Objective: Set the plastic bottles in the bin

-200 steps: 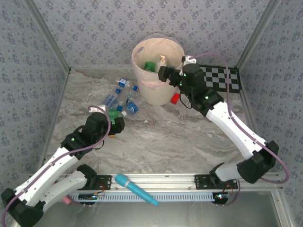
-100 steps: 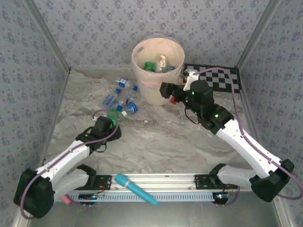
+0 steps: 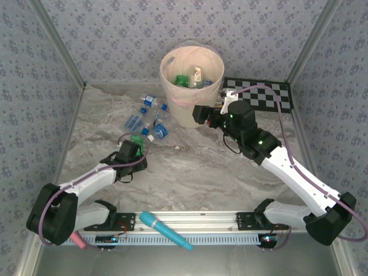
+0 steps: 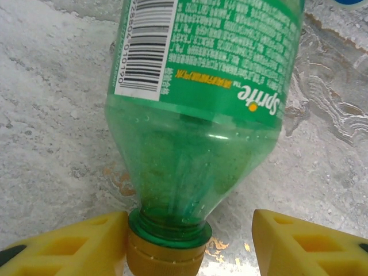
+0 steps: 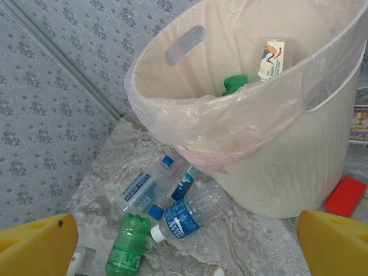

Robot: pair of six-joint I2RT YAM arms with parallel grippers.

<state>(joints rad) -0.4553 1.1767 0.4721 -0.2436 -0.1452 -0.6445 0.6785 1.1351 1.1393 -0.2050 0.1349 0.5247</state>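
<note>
My left pincer point(image 4: 190, 233) stands half open astride the yellow cap point(image 4: 164, 257) of the green bottle point(image 4: 201, 115) lying on the table point(image 4: 52, 115) short of the bin point(image 3: 187, 112), one side touching the cap, so I should centre myself before squeezing, lest the bottle skid away.

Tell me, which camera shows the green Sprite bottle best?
The left wrist view: the green Sprite bottle is close, label readable. Top external shows a green speck; the right wrist shows it small, lying flat.

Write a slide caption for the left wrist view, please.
Left claw straddles the yellow-capped neck of a green bottle lying on the marble table.
</note>
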